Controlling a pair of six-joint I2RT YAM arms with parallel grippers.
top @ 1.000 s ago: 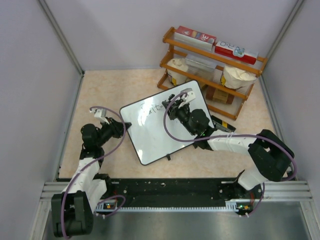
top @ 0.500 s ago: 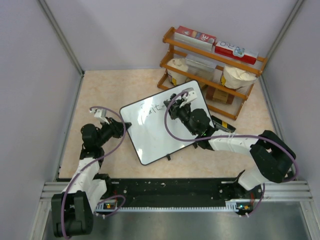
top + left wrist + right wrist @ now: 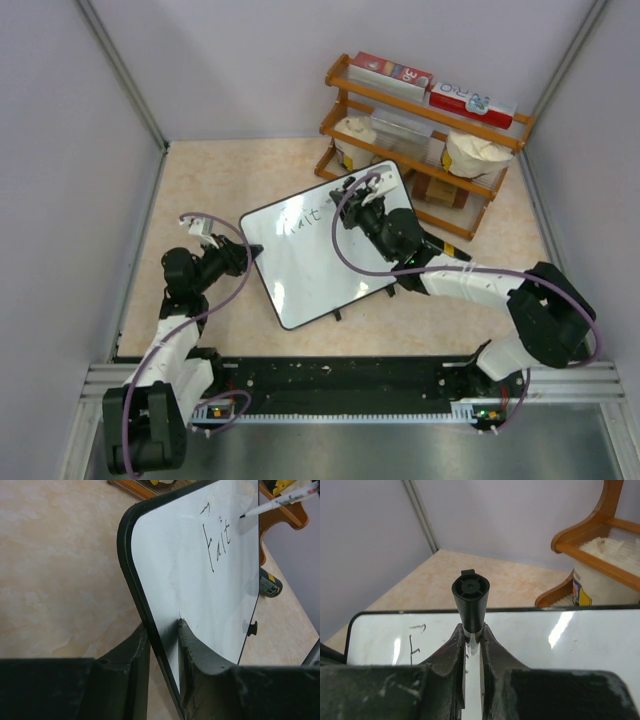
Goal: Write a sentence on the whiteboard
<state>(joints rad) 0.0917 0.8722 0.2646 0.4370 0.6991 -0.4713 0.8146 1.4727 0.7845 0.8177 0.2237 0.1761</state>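
The whiteboard (image 3: 320, 255) lies askew in the middle of the counter (image 3: 230, 180), its long sides running from about 8 o'clock to 2 o'clock in the top view. The left gripper (image 3: 248, 255) sits at the board's 9 o'clock edge. Its fingers (image 3: 192, 645) are clamped on the black rim, one on the white face and one on the underside, close to a rounded corner.

The right gripper (image 3: 362, 210) hangs over the board's 1 o'clock corner, closed tight on a marker (image 3: 470, 597) whose black cap end points up at the wrist camera. In the left wrist view the marker's tip is at the board's surface, just past the last letter written.

The sentence (image 3: 300, 218) is only begun. It reads "Fait" in thin black strokes near the board's far edge, at about 11 o'clock from the board's middle and at 9 o'clock from the right gripper. The rest of the white face is bare.

A wooden rack (image 3: 420, 140) with tubs and boxes stands at 1 o'clock from the board, just beyond its far corner.
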